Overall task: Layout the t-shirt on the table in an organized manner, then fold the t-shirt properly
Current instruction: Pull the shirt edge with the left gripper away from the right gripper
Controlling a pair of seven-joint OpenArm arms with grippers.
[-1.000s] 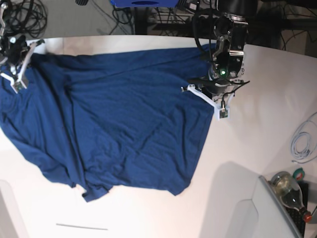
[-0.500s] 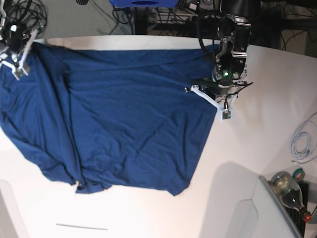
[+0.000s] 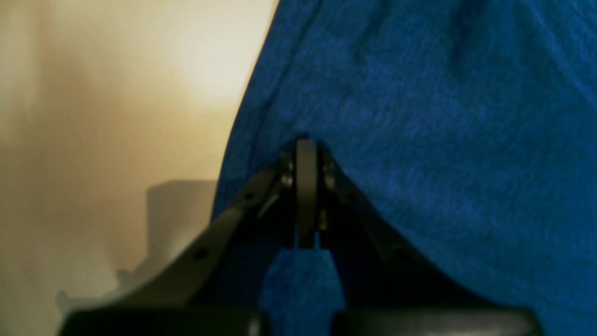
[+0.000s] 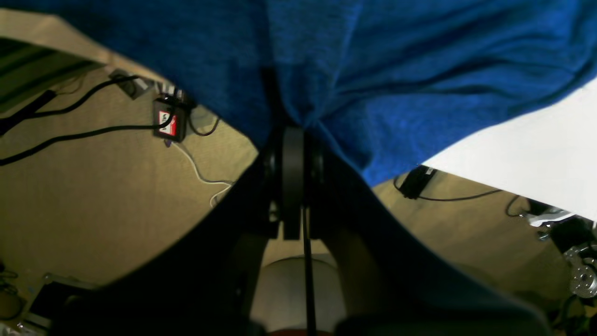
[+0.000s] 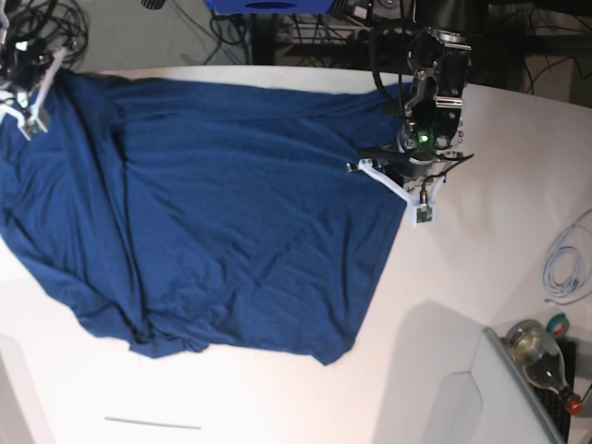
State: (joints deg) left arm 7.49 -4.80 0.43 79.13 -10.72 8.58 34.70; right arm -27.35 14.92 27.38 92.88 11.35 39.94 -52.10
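The dark navy t-shirt (image 5: 213,203) lies spread over the left and middle of the white table (image 5: 481,231), with wrinkles along its left side and a bunched lower left corner. My left gripper (image 5: 407,159) is shut on the shirt's right edge; in the left wrist view (image 3: 305,149) the jaws are closed with blue cloth (image 3: 419,116) pinched between them. My right gripper (image 5: 26,79) is shut on the shirt's far left corner at the table's back left edge; the right wrist view (image 4: 293,133) shows cloth (image 4: 396,70) hanging from the closed jaws over the floor.
A bottle (image 5: 541,356), a grey bin (image 5: 518,407) and a coiled white cable (image 5: 564,264) sit at the right. A thin dark seam line (image 5: 153,424) runs near the front. Cables and a power adapter (image 4: 168,123) lie on the floor beyond the table's edge.
My right gripper has moved back and left with the shirt corner, pulling the shirt's top edge straighter toward the table's back left. The left gripper has barely moved.
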